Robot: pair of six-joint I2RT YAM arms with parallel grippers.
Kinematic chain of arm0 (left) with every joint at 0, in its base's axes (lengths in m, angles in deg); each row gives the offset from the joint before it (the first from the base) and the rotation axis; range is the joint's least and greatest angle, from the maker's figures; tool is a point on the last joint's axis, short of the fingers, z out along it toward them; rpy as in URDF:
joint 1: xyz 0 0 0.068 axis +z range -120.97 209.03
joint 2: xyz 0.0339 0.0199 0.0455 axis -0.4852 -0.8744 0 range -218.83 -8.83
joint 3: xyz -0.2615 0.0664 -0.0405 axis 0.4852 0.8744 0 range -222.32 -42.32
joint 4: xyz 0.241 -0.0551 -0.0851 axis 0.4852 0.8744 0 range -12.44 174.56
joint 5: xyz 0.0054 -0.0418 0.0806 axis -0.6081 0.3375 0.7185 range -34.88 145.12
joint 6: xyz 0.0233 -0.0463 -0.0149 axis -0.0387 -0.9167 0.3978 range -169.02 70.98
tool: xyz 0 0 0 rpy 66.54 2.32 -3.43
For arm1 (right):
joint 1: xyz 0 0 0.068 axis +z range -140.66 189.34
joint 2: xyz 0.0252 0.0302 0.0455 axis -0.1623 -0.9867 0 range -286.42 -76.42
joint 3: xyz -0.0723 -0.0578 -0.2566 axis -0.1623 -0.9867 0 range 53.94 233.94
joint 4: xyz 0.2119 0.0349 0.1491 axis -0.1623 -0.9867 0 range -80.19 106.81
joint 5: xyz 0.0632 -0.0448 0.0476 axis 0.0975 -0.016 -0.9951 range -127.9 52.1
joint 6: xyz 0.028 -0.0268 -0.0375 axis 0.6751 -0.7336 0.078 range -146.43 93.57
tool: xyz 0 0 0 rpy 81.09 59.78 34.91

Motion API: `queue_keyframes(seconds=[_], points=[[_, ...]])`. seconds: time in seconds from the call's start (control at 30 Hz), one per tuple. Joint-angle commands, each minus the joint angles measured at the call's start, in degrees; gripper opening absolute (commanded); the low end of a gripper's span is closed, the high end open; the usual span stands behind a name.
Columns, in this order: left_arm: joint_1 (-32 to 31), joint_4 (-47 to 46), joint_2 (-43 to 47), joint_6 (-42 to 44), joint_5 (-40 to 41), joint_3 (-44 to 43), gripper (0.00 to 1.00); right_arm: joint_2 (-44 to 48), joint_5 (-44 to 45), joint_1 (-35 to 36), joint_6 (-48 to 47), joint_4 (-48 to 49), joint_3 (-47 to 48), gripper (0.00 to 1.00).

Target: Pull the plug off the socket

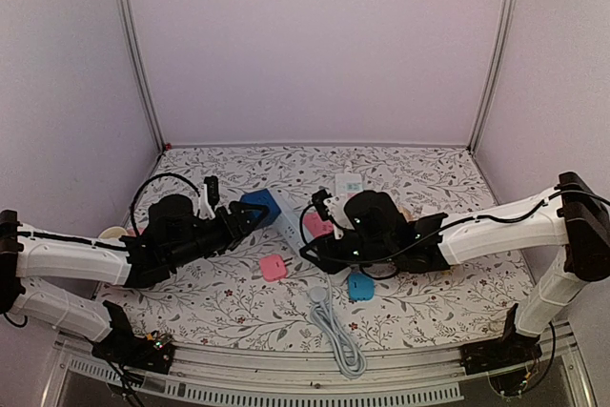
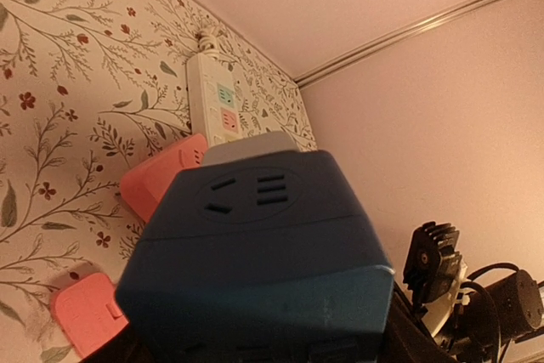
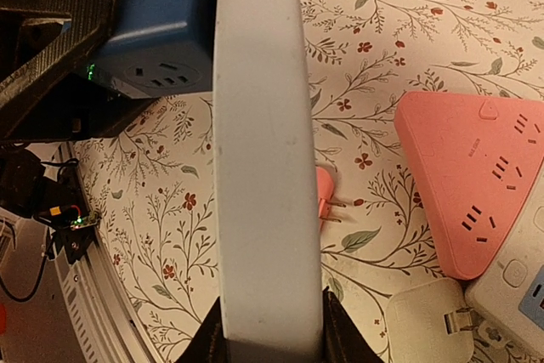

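Clamped across the blue cube-shaped plastic socket block (image 2: 255, 252), the left pincer (image 1: 244, 219) stands fairly wide to span it and holds it left of centre. The right pincer (image 3: 270, 329) is nearly shut, pinching the long white power strip by its thin faces. The strip's far end reaches the cube, just right of the left pincer.

Both grips look set, so the step in hand appears to be the pull itself. The joint is hidden behind the strip, so I cannot tell whether the prongs are seated. The next move likely calls for the left arm to hold the block firm while the right draws straight back along the prongs, without twisting.

The floral-print table cover (image 1: 429, 173) shows leafy sprigs and small red blossoms. On it lie:
- another white power strip (image 2: 208, 95);
- a coral-pink triangular socket adapter (image 3: 476, 176) just beside the strip;
- a small pink plug (image 1: 274, 267) and a small blue plug (image 1: 360, 285);
- a white cable (image 1: 335, 331) trailing toward the near edge.

Plain pale walls (image 1: 315, 35) enclose the table, with aluminium corner posts (image 1: 138, 54).
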Motion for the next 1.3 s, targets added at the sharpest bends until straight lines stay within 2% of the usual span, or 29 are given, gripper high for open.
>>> queue_keyframes(seconds=[0.0, 0.2, 0.5, 0.7, 1.1, 1.27], points=[[0.0, 1.6, 0.7, 1.6, -2.8, -0.6, 0.00, 2.6, 16.8, -1.7, 5.2, -4.2, 0.0, 0.03], [1.8, 2.8, -0.9, -3.1, -2.5, 1.5, 0.00, 3.0, 28.8, 2.8, 2.3, -9.6, 3.9, 0.02], [2.5, 6.6, 0.5, -4.2, -1.1, 1.4, 0.00, 0.2, 34.6, 2.9, 3.0, -14.6, 6.1, 0.02], [2.6, 6.3, 0.3, -3.4, -1.8, 0.9, 0.00, -0.5, 31.7, 2.4, 3.3, -13.5, 5.9, 0.03], [2.3, -3.1, 2.0, 2.5, -7.2, 1.2, 0.00, 3.0, 16.0, -4.4, 5.2, -5.2, -1.6, 0.02], [2.0, -3.4, 2.0, 2.8, -7.1, 1.5, 0.00, 3.4, 16.1, -4.6, 5.6, -4.8, -2.2, 0.02]])
